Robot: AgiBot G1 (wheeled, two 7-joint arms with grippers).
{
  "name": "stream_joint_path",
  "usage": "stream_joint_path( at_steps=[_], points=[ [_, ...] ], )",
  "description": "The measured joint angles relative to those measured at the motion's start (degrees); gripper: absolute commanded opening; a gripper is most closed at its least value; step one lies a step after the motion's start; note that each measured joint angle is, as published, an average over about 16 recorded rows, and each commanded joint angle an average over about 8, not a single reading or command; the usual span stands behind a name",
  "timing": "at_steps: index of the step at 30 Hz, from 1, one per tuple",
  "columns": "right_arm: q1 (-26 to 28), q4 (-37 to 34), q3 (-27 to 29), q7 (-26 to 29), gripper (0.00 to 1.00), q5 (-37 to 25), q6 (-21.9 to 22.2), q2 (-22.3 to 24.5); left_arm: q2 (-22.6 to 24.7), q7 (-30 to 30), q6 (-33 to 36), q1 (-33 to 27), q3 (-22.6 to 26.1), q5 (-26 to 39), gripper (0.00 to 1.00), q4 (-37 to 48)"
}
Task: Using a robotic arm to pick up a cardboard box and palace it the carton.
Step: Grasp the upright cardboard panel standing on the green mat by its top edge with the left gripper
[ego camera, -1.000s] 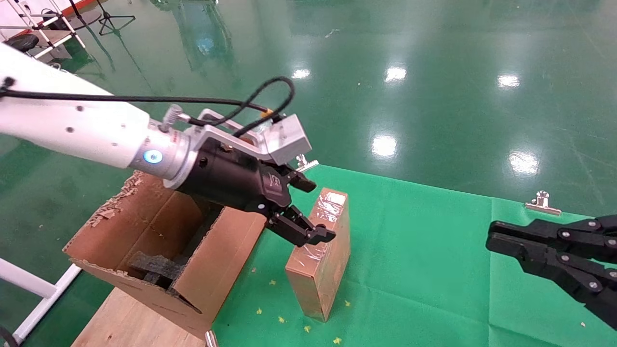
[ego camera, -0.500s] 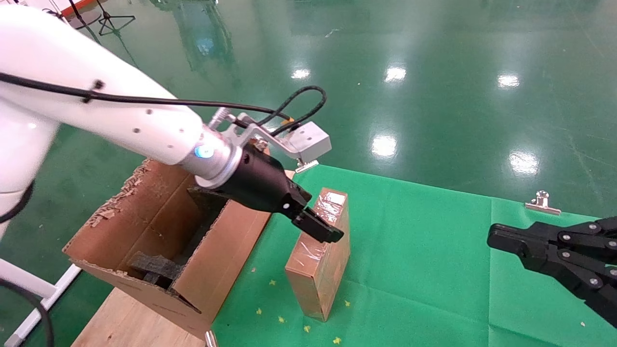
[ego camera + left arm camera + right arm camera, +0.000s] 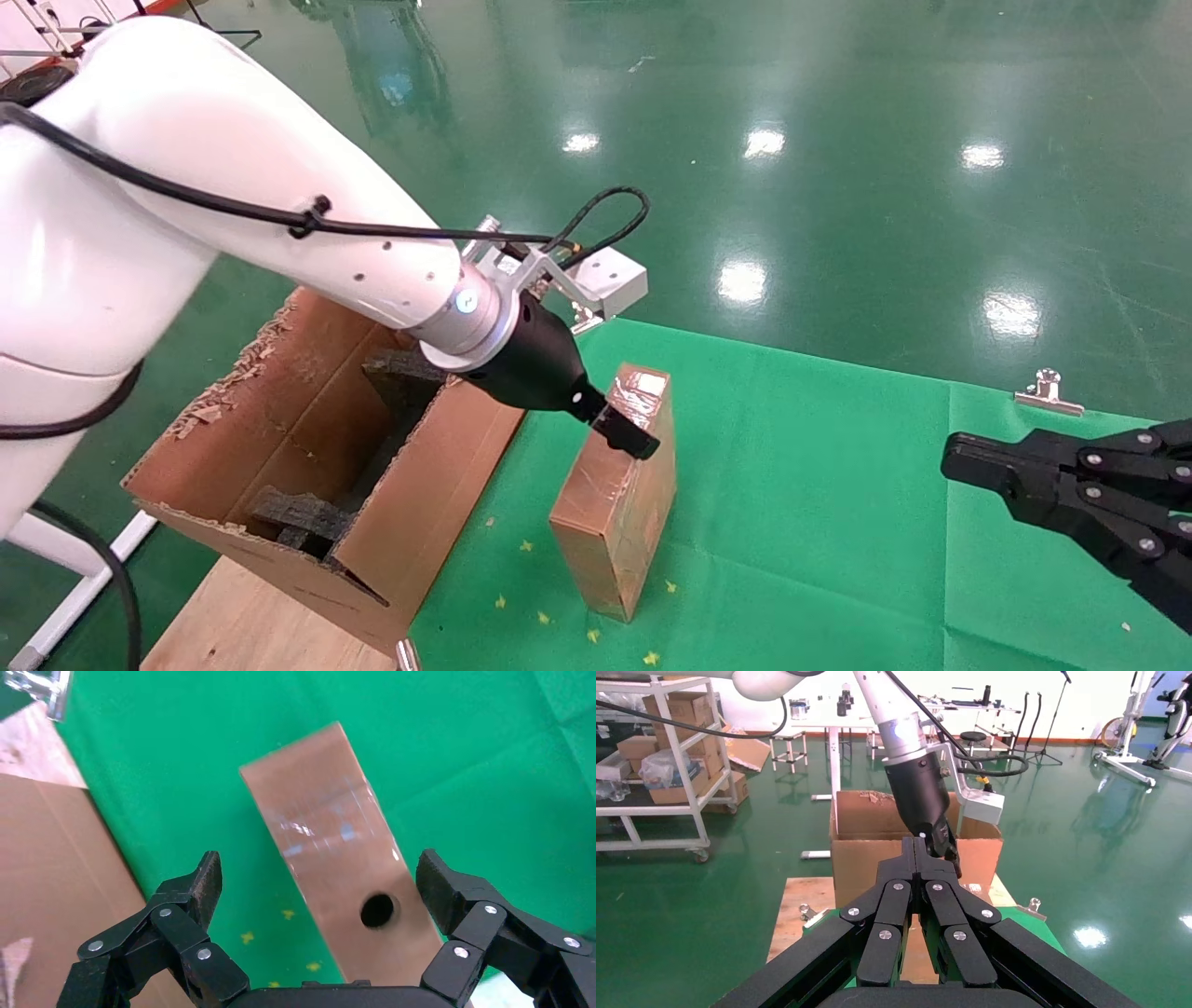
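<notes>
The white robotic arm (image 3: 233,196) with silver wrist ring, blue light and black cable enters from the upper left of the head view and slopes down toward frame centre. Below it, at lower left, stands the large brown corrugated carton (image 3: 279,438) with ragged torn edges; black foam blocks (image 3: 298,517) lie inside it, and it rests on a pale wooden board (image 3: 242,620). The left end effector (image 3: 626,436), black with linked fingers, is poised directly over the top face of the small slim brown cardboard box (image 3: 619,494) wrapped in shiny clear tape. That box stands on its short end on the green cloth-covered desk (image 3: 819,485), just right of the carton and apart from it, near frame centre. In the left wrist view the left end effector's fingers (image 3: 204,881) are spread wide, one on each side of the box's narrow face; neither is seen touching it. A round hole (image 3: 377,910) shows in that face. At the right edge of the head view, the all-black right end effector (image 3: 959,461) hovers over the desk, well apart from the box; in the right wrist view its fingers (image 3: 912,857) are pressed together, holding nothing. A silver clip (image 3: 1048,391) sits at the desk's far edge, upper right.
</notes>
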Motion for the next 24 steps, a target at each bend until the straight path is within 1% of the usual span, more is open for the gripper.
stream_joint_path(
  at_steps=[7, 14, 15, 20, 21, 22, 23, 24],
  points=[
    [0.0, 0.0, 0.0, 0.0, 0.0, 0.0, 0.0, 0.0, 1.26, -1.95, -2.34, 1.05, 1.3, 2.85, 1.0, -0.17],
    [0.0, 0.0, 0.0, 0.0, 0.0, 0.0, 0.0, 0.0, 2.08, -2.54, -3.56, 2.04, 1.85, 3.83, 1.0, -0.23],
    [0.0, 0.0, 0.0, 0.0, 0.04, 0.01, 0.0, 0.0, 2.17, -2.54, -3.6, 2.12, 1.92, 3.86, 1.0, -0.23],
    [-0.01, -0.01, 0.0, -0.01, 0.65, 0.01, 0.01, 0.01, 2.45, -2.48, -3.62, 2.38, 2.17, 3.8, 1.0, -0.23],
    [-0.01, -0.01, 0.0, -0.01, 0.78, 0.01, 0.01, 0.01, 2.48, -2.46, -3.59, 2.4, 2.21, 3.78, 0.93, -0.24],
    [-0.01, -0.01, 0.0, -0.01, 0.9, 0.01, 0.01, 0.01, 2.5, -2.42, -3.57, 2.41, 2.24, 3.77, 0.81, -0.24],
    [-0.01, -0.01, 0.0, -0.01, 0.99, 0.01, 0.01, 0.01, 2.52, -2.39, -3.56, 2.41, 2.27, 3.77, 0.68, -0.24],
    [-0.01, -0.01, 0.0, -0.01, 1.0, 0.01, 0.01, 0.01, 2.53, -2.37, -3.54, 2.42, 2.3, 3.77, 0.56, -0.24]
  ],
)
